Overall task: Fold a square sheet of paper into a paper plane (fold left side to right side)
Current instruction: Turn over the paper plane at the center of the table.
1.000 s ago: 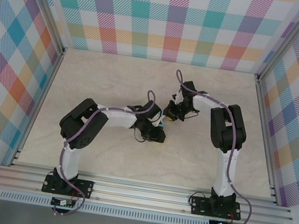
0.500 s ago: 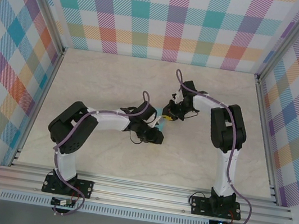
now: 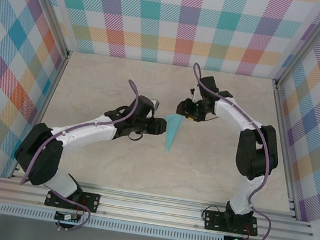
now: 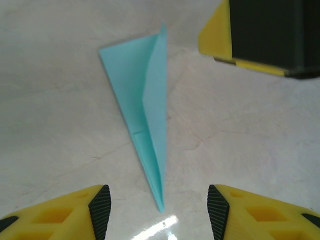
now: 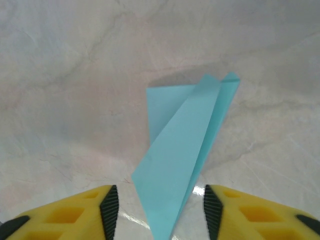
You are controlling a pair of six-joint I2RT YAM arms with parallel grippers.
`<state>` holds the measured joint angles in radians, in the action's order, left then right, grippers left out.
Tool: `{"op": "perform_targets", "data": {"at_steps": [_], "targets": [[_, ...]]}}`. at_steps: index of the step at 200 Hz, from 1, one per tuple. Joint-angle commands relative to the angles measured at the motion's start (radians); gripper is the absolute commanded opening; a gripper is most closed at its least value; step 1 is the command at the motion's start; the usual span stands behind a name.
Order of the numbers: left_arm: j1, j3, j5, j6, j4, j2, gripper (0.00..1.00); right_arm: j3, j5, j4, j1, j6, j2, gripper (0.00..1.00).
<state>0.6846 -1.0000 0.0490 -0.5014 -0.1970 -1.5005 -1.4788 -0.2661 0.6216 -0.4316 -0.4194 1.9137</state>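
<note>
Lying flat on the table (image 3: 111, 161), the paper plane (image 3: 172, 132) runs far-to-near, blunt end far, sharp tip near | left gripper (image 3: 160, 126) just beside its left flank, jaws apart, empty | right gripper (image 3: 183, 109) just beyond its far end, jaws apart, empty | likely either arm reaches it equally.
</note>
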Motion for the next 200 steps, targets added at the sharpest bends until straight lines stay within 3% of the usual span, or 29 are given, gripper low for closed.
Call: {"op": "perform_targets", "data": {"at_steps": [1, 65, 78, 112, 137, 200], "targets": [[-0.008, -0.014, -0.162, -0.006, -0.061, 0.012, 0.56, 0.038, 0.1, 0.072, -0.085, -0.012, 0.008, 0.55], [-0.008, 0.008, -0.21, -0.018, -0.068, 0.036, 0.58, -0.054, 0.259, 0.166, -0.188, -0.006, 0.138, 0.56], [-0.008, 0.015, -0.221, -0.02, -0.069, 0.044, 0.58, -0.058, 0.298, 0.182, -0.188, -0.004, 0.146, 0.5], [-0.008, 0.018, -0.252, -0.016, -0.072, 0.061, 0.59, -0.031, 0.328, 0.167, -0.188, 0.008, 0.087, 0.19], [-0.008, 0.013, -0.271, -0.009, -0.118, 0.071, 0.59, 0.007, 0.294, 0.142, -0.185, 0.031, 0.002, 0.0], [-0.008, 0.038, -0.386, -0.012, -0.143, 0.15, 0.62, 0.192, -0.091, -0.088, -0.104, 0.001, -0.164, 0.0]]}}
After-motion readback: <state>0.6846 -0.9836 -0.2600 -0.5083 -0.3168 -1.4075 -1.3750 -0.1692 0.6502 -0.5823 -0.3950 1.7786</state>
